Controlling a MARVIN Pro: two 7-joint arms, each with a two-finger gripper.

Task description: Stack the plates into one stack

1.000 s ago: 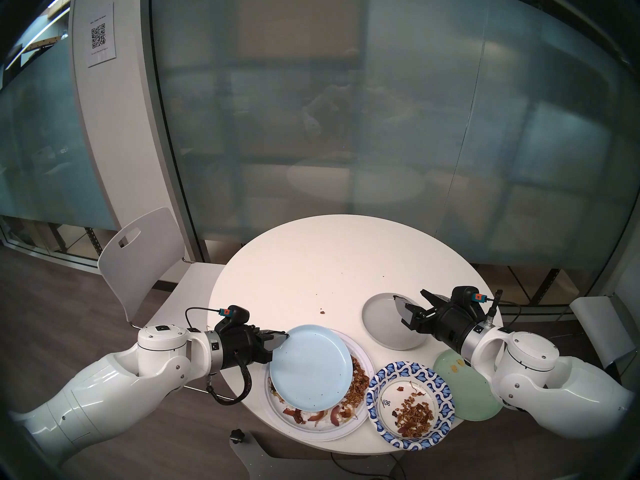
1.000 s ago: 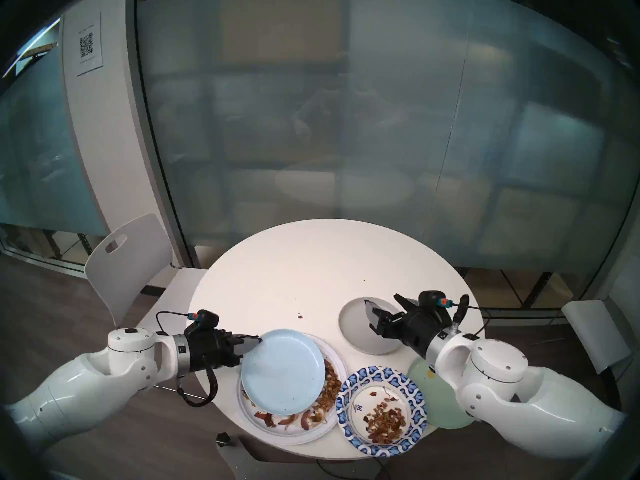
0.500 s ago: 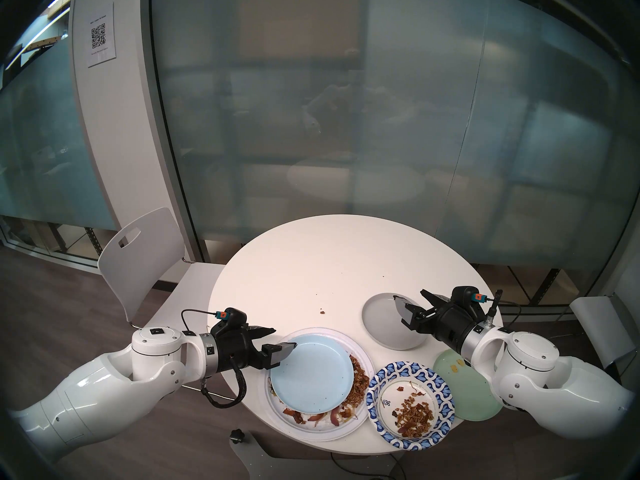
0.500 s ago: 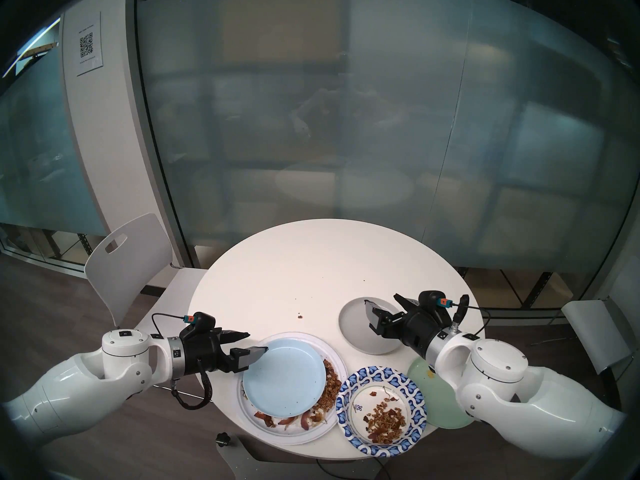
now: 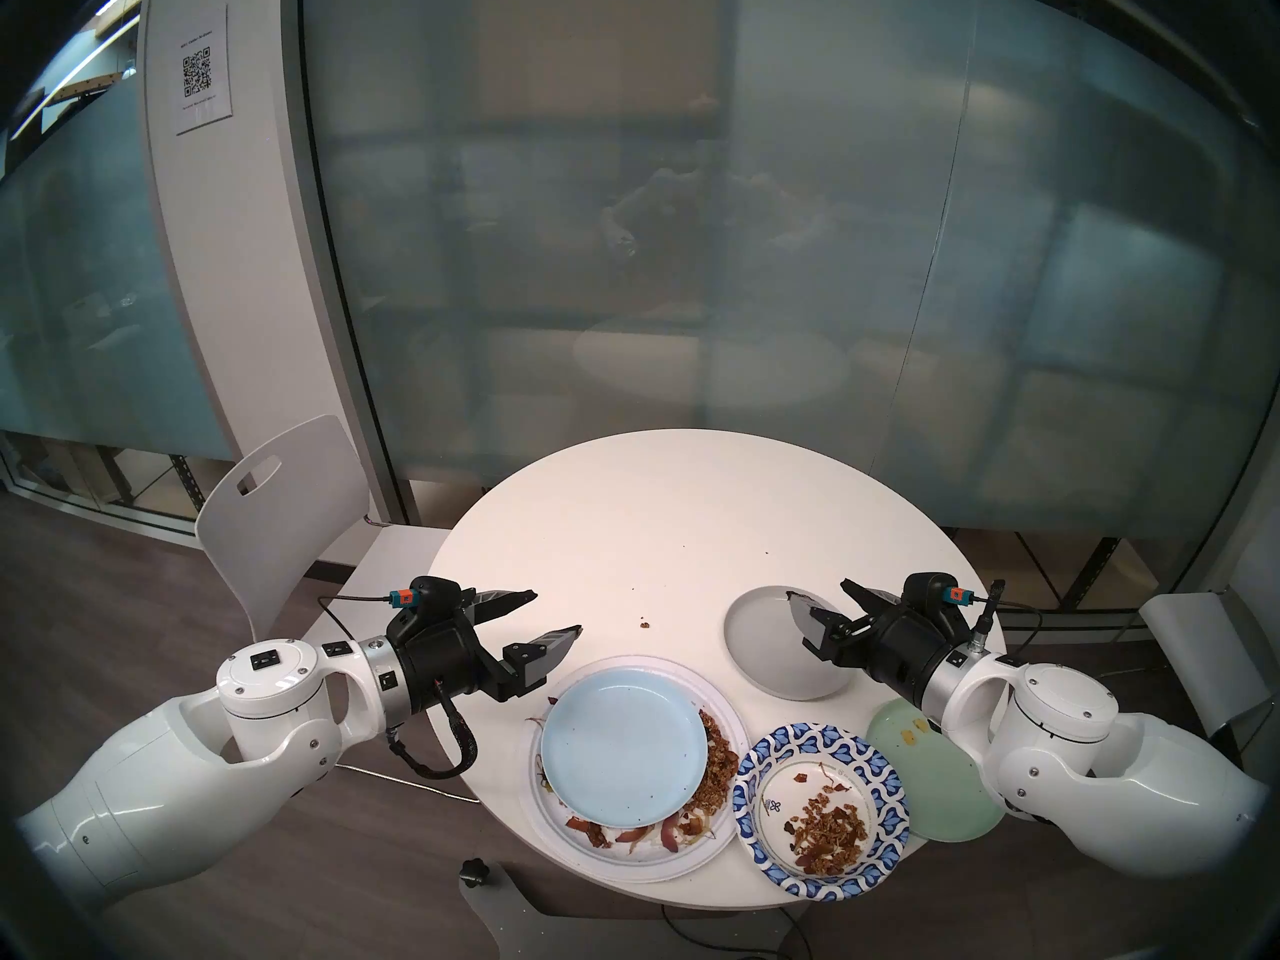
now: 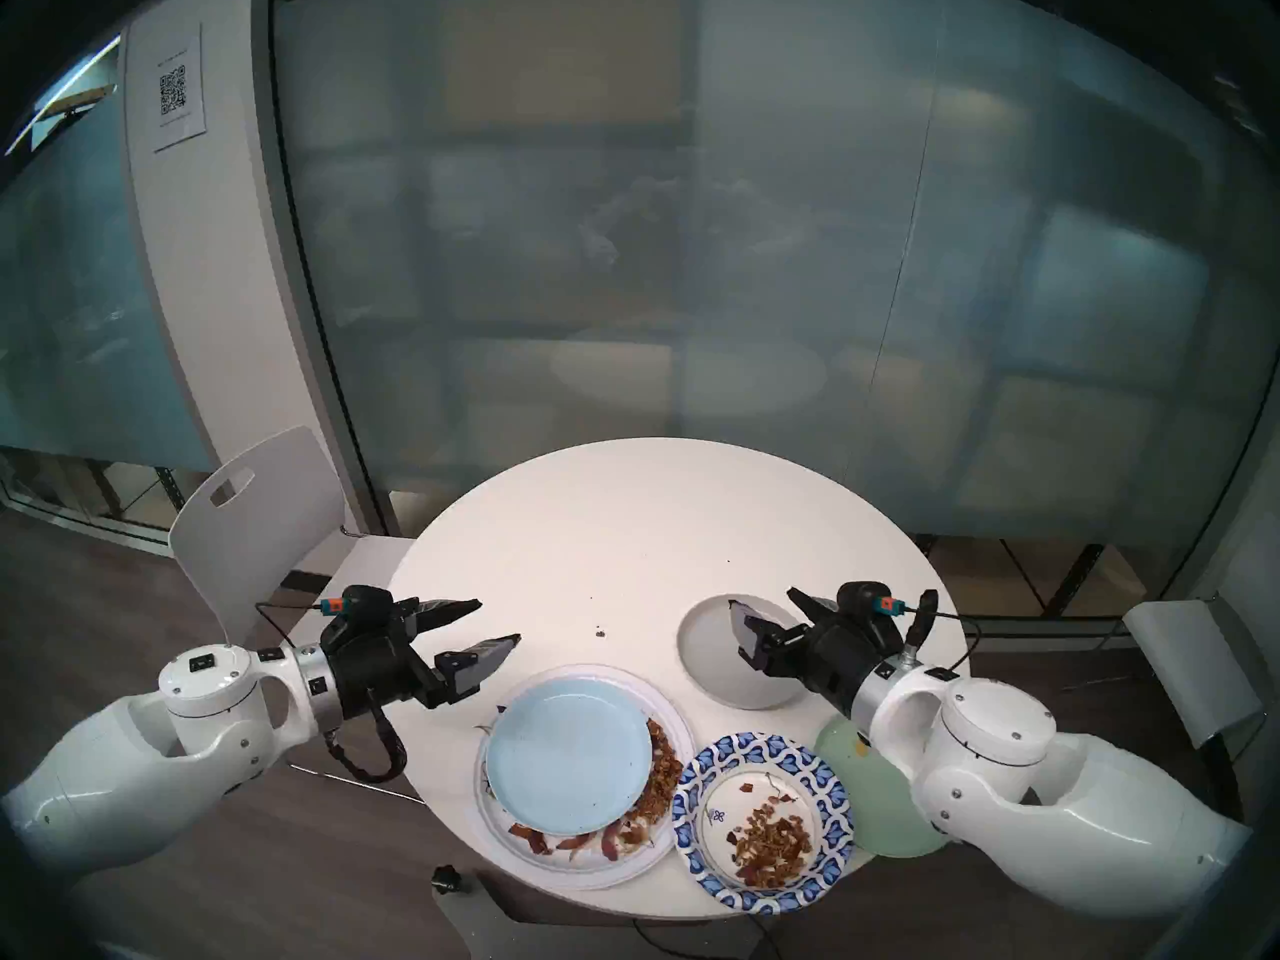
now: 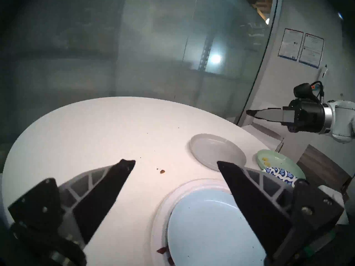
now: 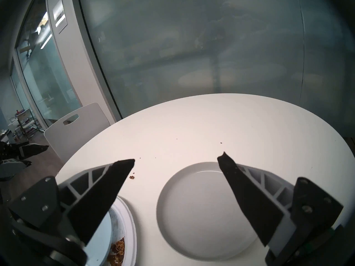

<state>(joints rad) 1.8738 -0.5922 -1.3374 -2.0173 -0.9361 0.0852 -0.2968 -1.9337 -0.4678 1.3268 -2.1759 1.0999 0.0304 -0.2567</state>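
The pale-blue plate (image 5: 623,744) lies flat on the large white paper plate (image 5: 644,868), with food scraps showing around its right and near sides. My left gripper (image 5: 556,612) hangs open and empty, up and to the left of that pile, apart from it; in the left wrist view the pale-blue plate (image 7: 207,227) sits below its right finger. The blue-patterned paper plate (image 5: 852,747) holds scraps at the near edge. A pale-green plate (image 5: 949,785) lies partly under my right arm. My right gripper (image 5: 817,588) stands open above the grey plate (image 8: 201,211).
The round white table (image 5: 692,494) carries a few crumbs (image 5: 644,624) near its middle. A white chair (image 5: 277,522) stands at the left and another chair (image 5: 1198,647) at the right. Frosted glass walls rise behind the table.
My left gripper opened and let go of the pale-blue plate, which settled flat on the white paper plate. The gripper then drew back up and to the left. The right arm stayed still.
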